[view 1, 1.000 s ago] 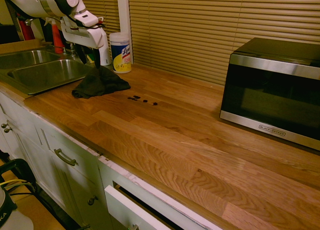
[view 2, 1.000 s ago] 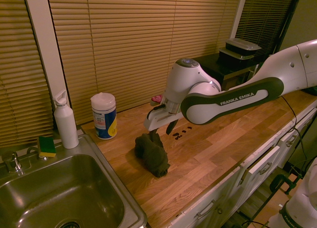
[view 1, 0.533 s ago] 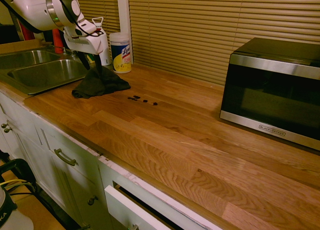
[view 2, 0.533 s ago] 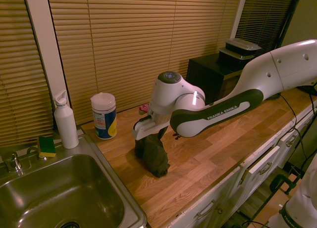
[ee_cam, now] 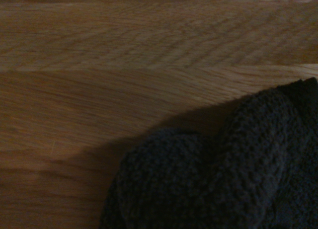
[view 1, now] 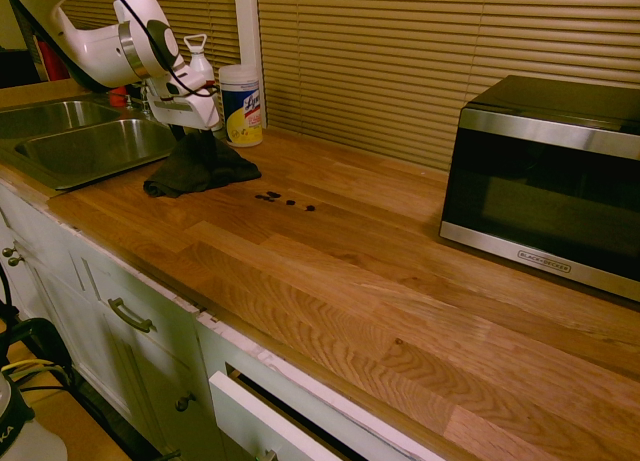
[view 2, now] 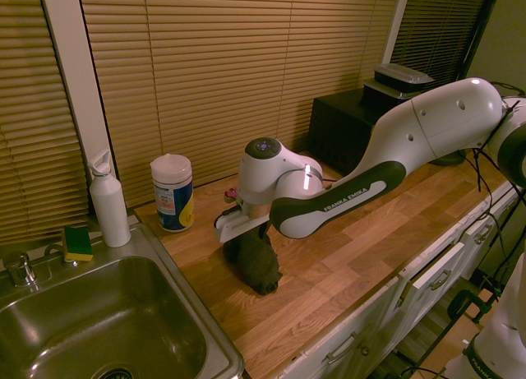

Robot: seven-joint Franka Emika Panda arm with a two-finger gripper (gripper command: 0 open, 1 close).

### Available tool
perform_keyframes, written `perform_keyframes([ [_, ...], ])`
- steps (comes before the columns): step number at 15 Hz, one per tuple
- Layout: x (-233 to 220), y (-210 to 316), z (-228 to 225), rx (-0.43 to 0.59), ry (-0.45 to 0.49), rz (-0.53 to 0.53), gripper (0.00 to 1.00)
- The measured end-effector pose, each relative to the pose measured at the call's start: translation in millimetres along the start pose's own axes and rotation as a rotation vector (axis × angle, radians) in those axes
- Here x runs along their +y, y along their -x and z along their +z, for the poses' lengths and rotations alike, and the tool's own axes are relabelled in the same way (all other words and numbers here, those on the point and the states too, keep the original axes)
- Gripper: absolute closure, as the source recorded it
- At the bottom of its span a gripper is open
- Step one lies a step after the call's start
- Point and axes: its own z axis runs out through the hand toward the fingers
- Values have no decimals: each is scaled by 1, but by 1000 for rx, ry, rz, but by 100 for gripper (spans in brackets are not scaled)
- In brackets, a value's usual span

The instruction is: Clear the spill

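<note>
The spill [view 1: 285,199] is a short row of tiny dark specks on the wooden counter, just right of a crumpled dark cloth [view 1: 200,166]. In the second exterior view the arm hides the spill. My gripper [view 1: 190,133] hangs low over the cloth's far top edge, fingers open and pointing down into the fabric, a hand's width from the specks. Seen from the other side, the gripper [view 2: 246,238] sits right on top of the cloth [view 2: 258,265]. The wrist view shows the cloth [ee_cam: 223,179] close up against bare wood.
A wipes canister [view 1: 241,104] and a white bottle [view 2: 108,200] stand by the blinds behind the cloth. The steel sink [view 1: 90,146] lies beside it, with a sponge [view 2: 78,242] on its rim. A microwave [view 1: 545,181] occupies the counter's far end.
The arm has swung toward the sink side and come down, bringing the gripper from above the counter onto the top of the cloth. Cloth and specks have not moved.
</note>
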Motion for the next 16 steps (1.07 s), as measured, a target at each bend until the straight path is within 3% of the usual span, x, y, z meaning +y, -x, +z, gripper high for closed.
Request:
perform_keyframes([
  [10,4,-4,11,-8,22,12,100],
  [16,14,-35,19,-6,37,2,100],
])
